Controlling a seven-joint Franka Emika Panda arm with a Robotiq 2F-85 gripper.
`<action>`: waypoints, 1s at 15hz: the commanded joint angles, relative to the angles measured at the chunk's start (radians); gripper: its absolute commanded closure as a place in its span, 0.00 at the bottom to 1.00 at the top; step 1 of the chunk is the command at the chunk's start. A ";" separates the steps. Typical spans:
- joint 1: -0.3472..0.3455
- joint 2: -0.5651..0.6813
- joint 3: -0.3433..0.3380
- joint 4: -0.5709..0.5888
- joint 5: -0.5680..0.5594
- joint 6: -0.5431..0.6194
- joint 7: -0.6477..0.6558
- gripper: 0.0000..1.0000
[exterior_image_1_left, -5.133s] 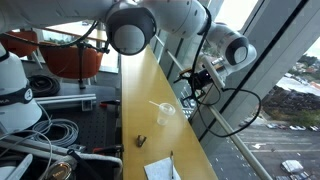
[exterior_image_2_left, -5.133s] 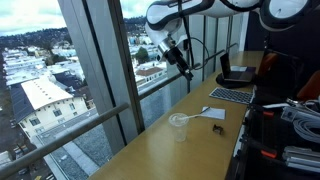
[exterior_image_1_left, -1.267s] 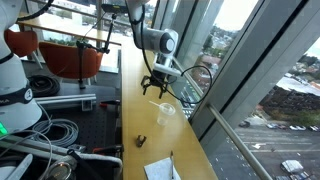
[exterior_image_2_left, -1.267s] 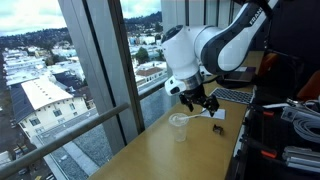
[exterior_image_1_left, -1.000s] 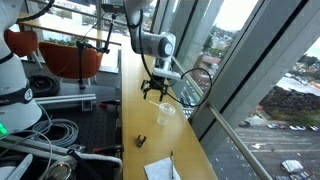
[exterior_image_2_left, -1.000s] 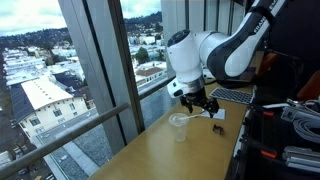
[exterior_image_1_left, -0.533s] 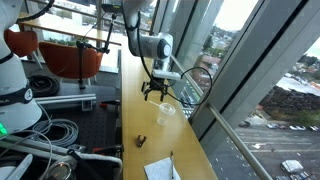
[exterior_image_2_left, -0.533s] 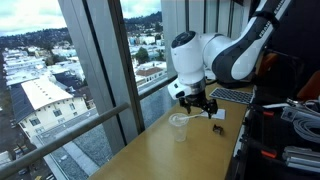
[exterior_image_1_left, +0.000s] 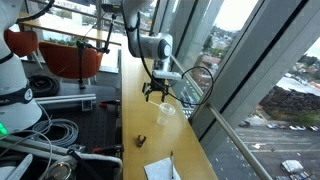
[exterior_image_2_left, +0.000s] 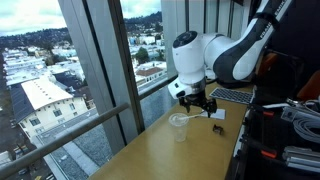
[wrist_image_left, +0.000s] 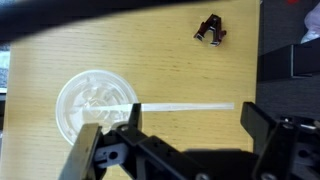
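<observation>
Wrist view looks straight down on a clear plastic cup (wrist_image_left: 95, 105) that stands upright on the wooden counter (wrist_image_left: 150, 60). A thin white straw (wrist_image_left: 185, 105) leans out over its rim to one side. The gripper (wrist_image_left: 185, 150) hangs above the cup and the straw, apart from both. Its jaws are spread wide and hold nothing. A small dark clip-like object (wrist_image_left: 210, 32) lies on the counter near the cup; what it is, I cannot tell. In both exterior views the counter runs along a big window (exterior_image_2_left: 90, 70). In an exterior view a keyboard (exterior_image_2_left: 232, 95) sits further along the counter.
</observation>
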 joint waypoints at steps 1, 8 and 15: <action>-0.010 -0.019 -0.013 -0.010 -0.030 0.025 0.011 0.00; -0.019 0.008 -0.025 0.043 -0.032 0.023 0.009 0.00; -0.013 0.060 -0.034 0.168 -0.046 0.017 0.001 0.00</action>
